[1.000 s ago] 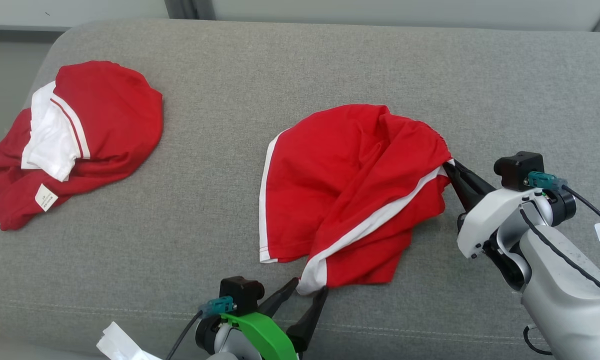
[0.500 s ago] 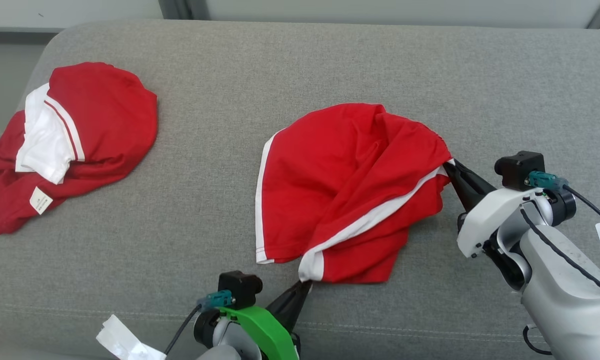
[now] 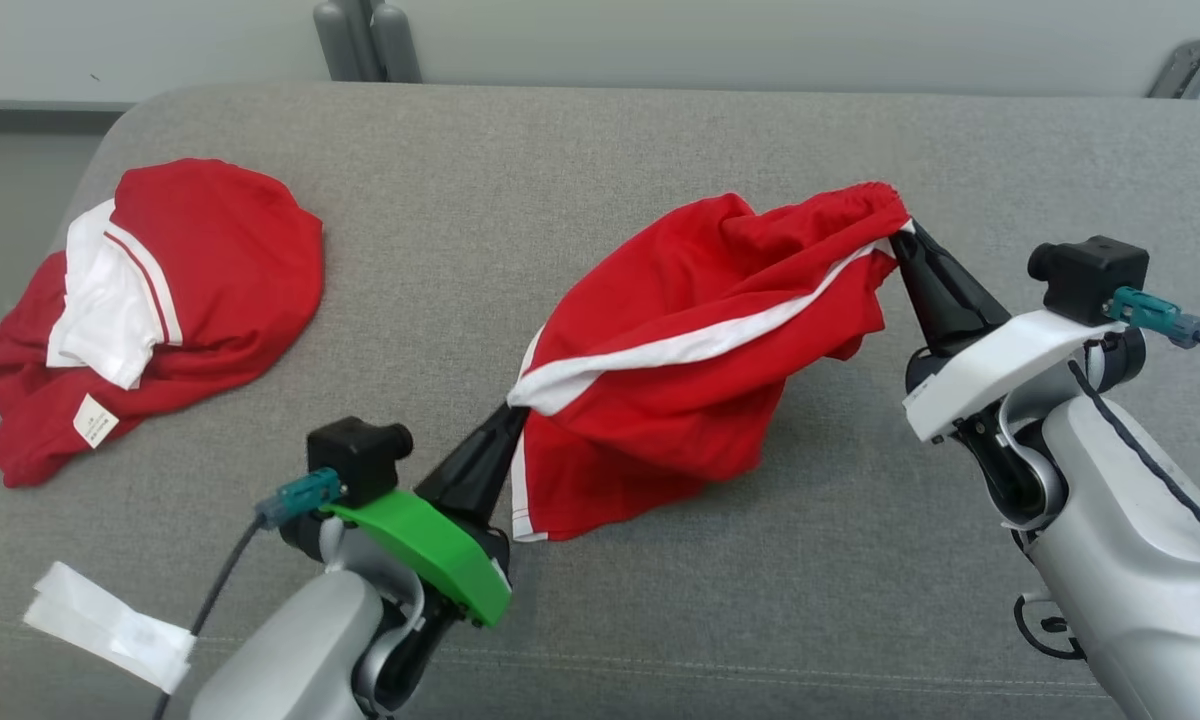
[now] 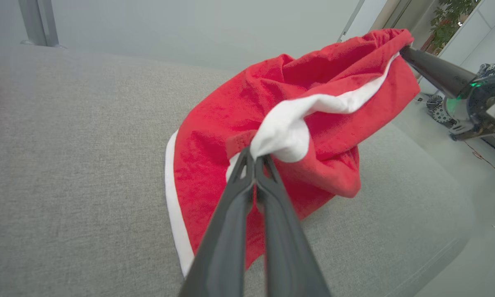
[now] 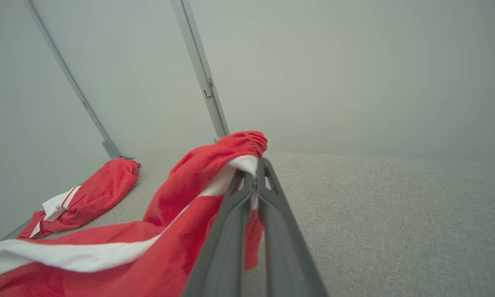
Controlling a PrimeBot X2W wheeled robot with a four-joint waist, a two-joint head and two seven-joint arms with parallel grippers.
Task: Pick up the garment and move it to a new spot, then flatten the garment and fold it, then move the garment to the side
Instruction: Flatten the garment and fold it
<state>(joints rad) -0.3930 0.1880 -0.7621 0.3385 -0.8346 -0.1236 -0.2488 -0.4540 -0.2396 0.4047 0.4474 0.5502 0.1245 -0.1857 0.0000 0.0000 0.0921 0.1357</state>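
The garment [image 3: 700, 370] is a pair of red shorts with white trim, hanging lifted between my two grippers above the grey cushion [image 3: 600, 160]; its lower part still touches the cushion. My left gripper [image 3: 513, 408] is shut on a white-trimmed corner at the garment's lower left, seen close in the left wrist view, where the gripper [image 4: 255, 153] pinches white fabric of the garment [image 4: 239, 123]. My right gripper [image 3: 903, 240] is shut on the elastic waistband at the upper right; in the right wrist view the gripper [image 5: 255, 167] grips the garment [image 5: 181, 214] at its top edge.
A second red and white garment [image 3: 160, 300] lies crumpled at the cushion's far left, also visible as a red heap [image 5: 86, 198] in the right wrist view. A white paper tag [image 3: 105, 625] hangs near my left arm. Walls and metal posts [image 3: 365, 40] stand behind the cushion.
My left gripper shut on the white-trimmed corner and rose toward the left. My right gripper lifted the waistband up. The garment now hangs stretched between them; the camera view also shifted.
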